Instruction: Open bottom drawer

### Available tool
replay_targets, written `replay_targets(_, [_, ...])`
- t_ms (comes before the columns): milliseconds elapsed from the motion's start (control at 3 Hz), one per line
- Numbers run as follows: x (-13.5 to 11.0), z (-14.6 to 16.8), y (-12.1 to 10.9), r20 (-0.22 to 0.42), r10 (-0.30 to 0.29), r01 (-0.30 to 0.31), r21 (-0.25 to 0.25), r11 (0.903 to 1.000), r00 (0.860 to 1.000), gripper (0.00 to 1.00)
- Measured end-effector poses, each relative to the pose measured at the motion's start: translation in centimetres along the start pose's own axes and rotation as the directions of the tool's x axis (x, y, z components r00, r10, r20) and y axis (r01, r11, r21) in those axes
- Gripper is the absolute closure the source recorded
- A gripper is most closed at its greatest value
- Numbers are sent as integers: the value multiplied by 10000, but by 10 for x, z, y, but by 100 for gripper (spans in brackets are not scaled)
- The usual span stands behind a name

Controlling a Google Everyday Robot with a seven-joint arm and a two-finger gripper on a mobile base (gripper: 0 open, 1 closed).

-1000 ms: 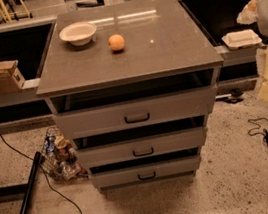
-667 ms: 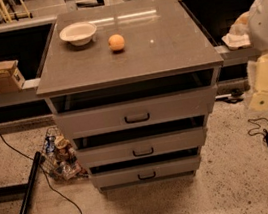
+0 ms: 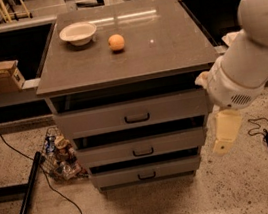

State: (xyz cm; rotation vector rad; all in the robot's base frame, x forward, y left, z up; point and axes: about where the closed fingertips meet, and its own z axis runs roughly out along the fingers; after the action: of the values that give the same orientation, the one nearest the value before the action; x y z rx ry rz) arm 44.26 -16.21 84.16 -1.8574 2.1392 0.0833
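Observation:
The grey cabinet [image 3: 175, 47] has three drawer fronts. The bottom drawer [image 3: 174, 167] is the lowest and narrowest, with a small dark handle [image 3: 146, 176] at its centre, and its front sits flush under the middle drawer [image 3: 179, 139]. My white arm [image 3: 252, 55] reaches in from the right. My pale gripper [image 3: 225, 132] hangs down just right of the cabinet, level with the middle drawer. It is apart from the bottom drawer's handle and holds nothing I can see.
A white bowl [image 3: 78, 33] and an orange [image 3: 116, 42] sit on the cabinet top. A wire basket of clutter [image 3: 60, 153] and a black pole [image 3: 28, 191] lie on the floor at the left. A cardboard box [image 3: 2, 76] sits further left. Cables [image 3: 267, 136] lie at the right.
My arm has swung in from the right edge toward the cabinet. The gripper has come lower and closer to the drawers' right side. The drawers have not moved.

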Motion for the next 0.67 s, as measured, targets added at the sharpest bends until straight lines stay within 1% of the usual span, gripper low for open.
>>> replay_targets(333, [-10, 58, 14, 505, -276, 310, -679, 9972, 9983, 0])
replay_targets(667, [-10, 58, 14, 505, -276, 310, -680, 9972, 9983, 0])
